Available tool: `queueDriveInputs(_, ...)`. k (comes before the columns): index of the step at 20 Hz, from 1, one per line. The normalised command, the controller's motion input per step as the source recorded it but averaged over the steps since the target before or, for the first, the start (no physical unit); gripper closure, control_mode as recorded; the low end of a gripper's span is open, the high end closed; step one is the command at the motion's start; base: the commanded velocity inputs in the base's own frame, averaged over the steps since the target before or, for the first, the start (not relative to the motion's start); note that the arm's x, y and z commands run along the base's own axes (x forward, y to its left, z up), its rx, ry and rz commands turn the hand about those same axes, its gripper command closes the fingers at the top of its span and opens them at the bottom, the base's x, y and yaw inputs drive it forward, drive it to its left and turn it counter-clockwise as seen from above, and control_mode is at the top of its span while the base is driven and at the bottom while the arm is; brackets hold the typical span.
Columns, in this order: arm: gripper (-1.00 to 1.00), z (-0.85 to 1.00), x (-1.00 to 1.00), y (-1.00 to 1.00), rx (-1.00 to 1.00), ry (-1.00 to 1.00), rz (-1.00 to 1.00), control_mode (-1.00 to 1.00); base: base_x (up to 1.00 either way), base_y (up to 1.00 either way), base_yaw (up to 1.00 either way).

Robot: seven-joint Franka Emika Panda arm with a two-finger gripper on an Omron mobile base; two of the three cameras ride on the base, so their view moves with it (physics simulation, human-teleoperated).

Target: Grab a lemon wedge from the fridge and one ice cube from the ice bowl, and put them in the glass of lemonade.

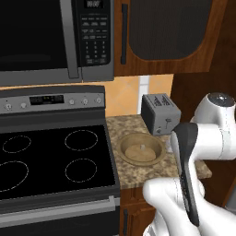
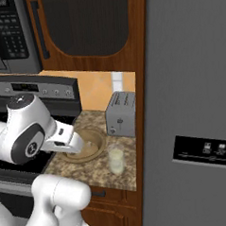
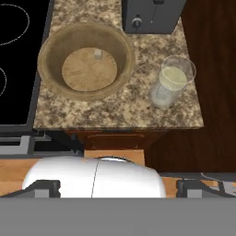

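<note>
One ice cube (image 3: pixel 97 54) barely visible, ice bowl (image 3: pixel 55 46) partly arm-hidden

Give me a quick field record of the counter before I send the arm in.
ice bowl: on the granite counter, beside the stove
ice cube: inside the bowl, near its far rim
glass of lemonade: upright, right of the bowl, apart from it
toaster: behind both
fridge: doors closed
claw: open, holding nothing
</note>
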Motion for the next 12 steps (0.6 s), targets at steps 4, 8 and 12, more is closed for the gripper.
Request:
queueDriveInputs(4, -1.00, 0.00, -0.72, 0.11, 0.02, -0.06, 0.06, -1.00, 0.00, 0.00, 0.00)
queueDriveInputs(8, -1.00, 0.00, 0.00, 0.00, 0.00, 0.00, 0.00, -1.00, 0.00, 0.00, 0.00)
queueDriveInputs(12, -1.00, 0.00, -0.06, 0.00, 0.00, 0.00, 0.00, -1.00, 0.00, 0.00, 0.00)
